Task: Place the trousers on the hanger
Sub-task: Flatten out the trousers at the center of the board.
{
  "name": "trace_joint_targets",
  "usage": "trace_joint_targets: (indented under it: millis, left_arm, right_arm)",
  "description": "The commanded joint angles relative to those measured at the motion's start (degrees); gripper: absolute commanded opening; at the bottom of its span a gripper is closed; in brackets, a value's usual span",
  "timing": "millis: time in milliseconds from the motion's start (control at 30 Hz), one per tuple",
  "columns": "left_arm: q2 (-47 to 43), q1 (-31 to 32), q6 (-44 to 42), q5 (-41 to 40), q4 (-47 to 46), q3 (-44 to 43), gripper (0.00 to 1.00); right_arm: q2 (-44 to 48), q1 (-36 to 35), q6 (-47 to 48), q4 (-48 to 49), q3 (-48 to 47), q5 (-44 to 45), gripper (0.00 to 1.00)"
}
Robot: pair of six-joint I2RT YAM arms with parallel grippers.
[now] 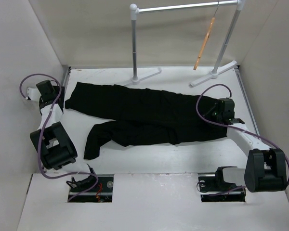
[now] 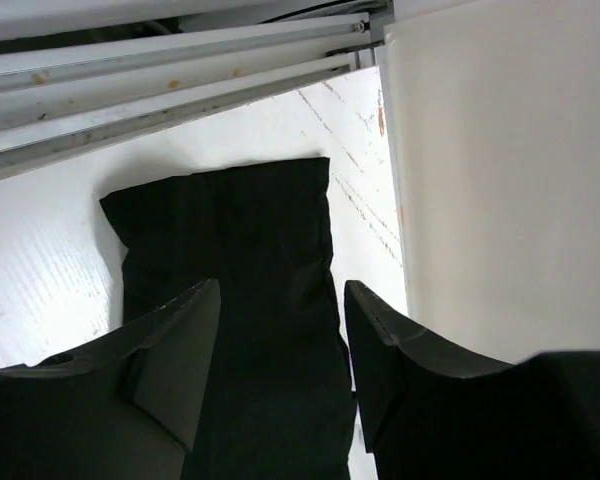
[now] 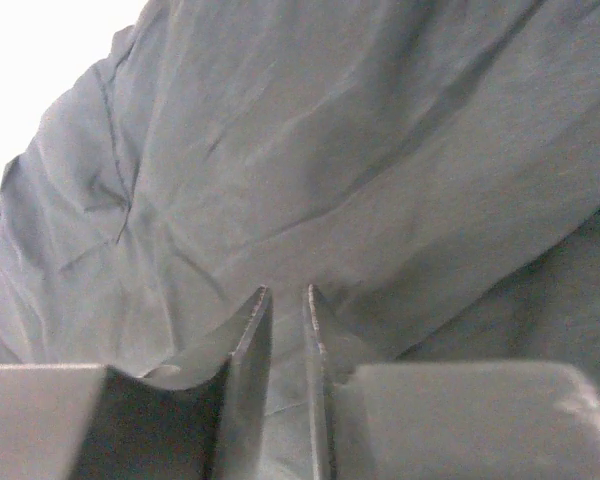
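Left end effector (image 2: 282, 286) is half open over the trousers (image 1: 144, 113) on the table (image 1: 183, 159); right end effector (image 3: 285, 292) nearly closed, hovering over their fabric.

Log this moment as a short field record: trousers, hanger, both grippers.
trousers: spread flat on the table, not yet hung
hanger: hanging bare from the metal rack at the back
left gripper: open, over the trousers' left end
right gripper: nearly shut at their right end, fabric below the narrow gap, not pinched
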State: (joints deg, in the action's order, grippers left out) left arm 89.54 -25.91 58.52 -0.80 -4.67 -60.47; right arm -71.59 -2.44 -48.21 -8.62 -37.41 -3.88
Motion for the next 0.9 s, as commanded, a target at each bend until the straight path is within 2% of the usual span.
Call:
trace_joint_targets:
  millis: [0, 100, 200, 300, 400, 533, 567, 600, 700, 733, 800, 867]
  left_arm:
    - [2.4, 3.5, -2.7, -3.4, 5.1, -3.9, 0.49]
    - [6.3, 6.5, -3.4, -2.8, 4.9, -5.9, 0.49]
    - [11.5, 7.6, -3.4, 0.8, 5.9, -6.6, 0.46]
    - [12.4, 7.0, -3.1, -1.6, 7.5, -3.9, 0.46]
    - [6.1, 7.2, -4.5, -3.2, 8.5, -1.0, 0.50]
    - [-9.0, 10.8, -7.0, -7.3, 11.7, 5.4, 0.58]
    - [-13.0, 11.6, -7.5, -8.4, 13.8, 7.3, 0.59]
    - [-16.8, 12.1, -8.1, -9.3, 17.0, 9.0, 0.59]
    - [-27.4, 12.2, -8.7, -9.4, 30.3, 13.7, 0.59]
    - [-30.4, 12.1, -8.7, -8.4, 34.9, 15.0, 0.59]
    - [-36.9, 12.2, -8.0, -6.6, 44.8, 17.0, 0.60]
    - [-42.6, 14.0, -5.1, -5.1, 53.0, 18.3, 0.62]
  right_arm:
    - [0.5, 1.2, -0.3, 0.7, -1.1, -0.3, 0.23]
    - [0.8, 1.1, -0.3, -0.5, -2.4, 0.4, 0.29]
    - [2.1, 1.4, -0.7, -1.7, -2.7, 0.7, 0.43]
    - [5.2, 1.7, -0.5, -5.3, -3.0, 1.8, 0.55]
    - [9.7, 1.4, 0.2, -9.7, -3.2, 3.4, 0.61]
    - [14.6, -2.7, 1.9, -14.4, -4.1, 4.7, 0.65]
    - [15.2, -4.4, 2.1, -15.3, -4.3, 5.1, 0.65]
    - [15.6, -6.1, 2.5, -16.1, -4.5, 5.4, 0.60]
    - [15.3, -12.1, 3.5, -17.8, -5.5, 5.6, 0.25]
    - [14.8, -14.0, 3.8, -18.4, -5.9, 5.6, 0.20]
    - [13.9, -17.9, 4.8, -18.9, -6.4, 5.6, 0.20]
    - [12.6, -20.7, 5.8, -18.7, -6.5, 5.5, 0.26]
